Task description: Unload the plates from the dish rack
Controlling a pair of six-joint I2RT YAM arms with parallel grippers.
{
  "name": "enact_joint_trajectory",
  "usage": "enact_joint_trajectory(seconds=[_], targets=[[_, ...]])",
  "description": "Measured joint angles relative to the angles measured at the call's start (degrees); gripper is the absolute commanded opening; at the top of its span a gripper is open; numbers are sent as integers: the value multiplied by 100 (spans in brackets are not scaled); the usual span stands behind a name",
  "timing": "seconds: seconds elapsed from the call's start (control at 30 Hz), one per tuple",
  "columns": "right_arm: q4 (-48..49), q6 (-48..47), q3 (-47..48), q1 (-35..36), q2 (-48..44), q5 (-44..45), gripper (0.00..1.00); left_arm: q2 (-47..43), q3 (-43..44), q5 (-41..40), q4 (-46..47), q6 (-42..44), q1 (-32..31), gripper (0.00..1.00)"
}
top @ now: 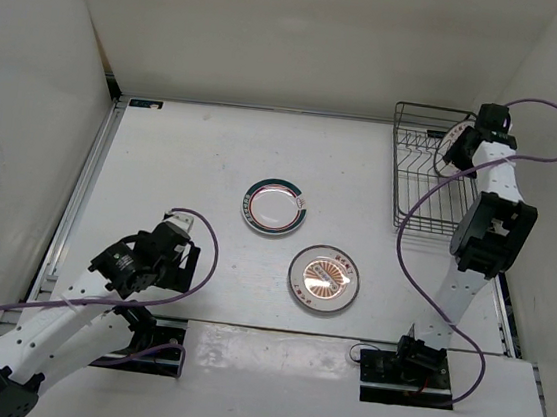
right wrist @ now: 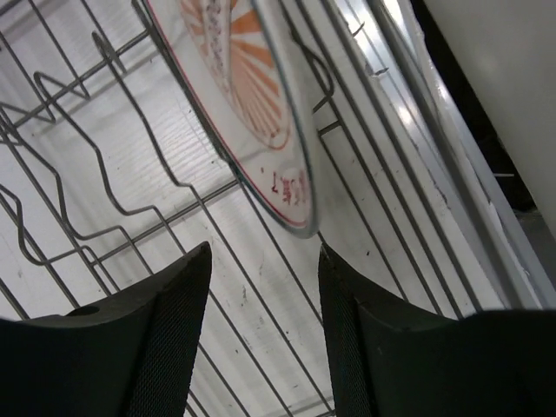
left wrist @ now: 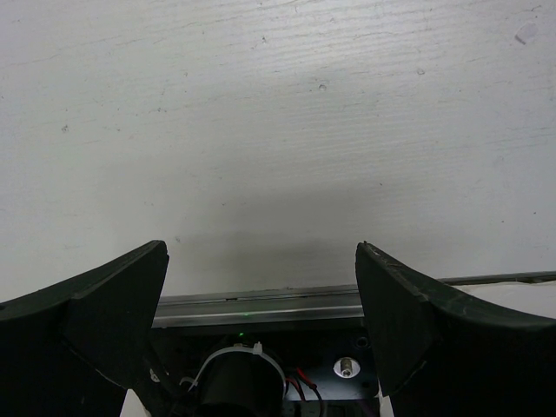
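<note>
Left tool (left wrist: pixel 261 261): spread, empty, over bare worktop (top: pixel 184 157).
Ringed plate (top: pixel 276 206): flat, mid-worktop.
Sunburst plate (top: pixel 324 278): flat, beside it.
Rack (top: pixel 401 167): far right; third plate (right wrist: pixel 248 95) seemingly stood inside.
Right tool (right wrist: pixel 263 256): half-spread, near that plate's rim.

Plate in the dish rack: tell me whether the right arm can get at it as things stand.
Probably yes. The half-open right gripper sits just short of the rim of the plate, with nothing between them; only the dish rack wires lie behind.
</note>
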Motion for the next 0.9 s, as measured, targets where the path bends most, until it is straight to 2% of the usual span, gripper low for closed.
enact_joint_trajectory(seconds=[0.3,0.4,0.6,0.77,0.9], targets=[[219,79,-90,-275,-74,-304,54,44,0,0,0,2,0,100],[212,83,-87,-282,-74,-323,51,44,0,0,0,4,0,100],[127,55,361,-326,20,-365,32,39,0,0,0,22,0,100],[125,44,490,-343,39,-363,29,39,0,-2,0,37,0,100],[70,35,667,-358,186,-343,20,39,0,-7,0,37,0,100]])
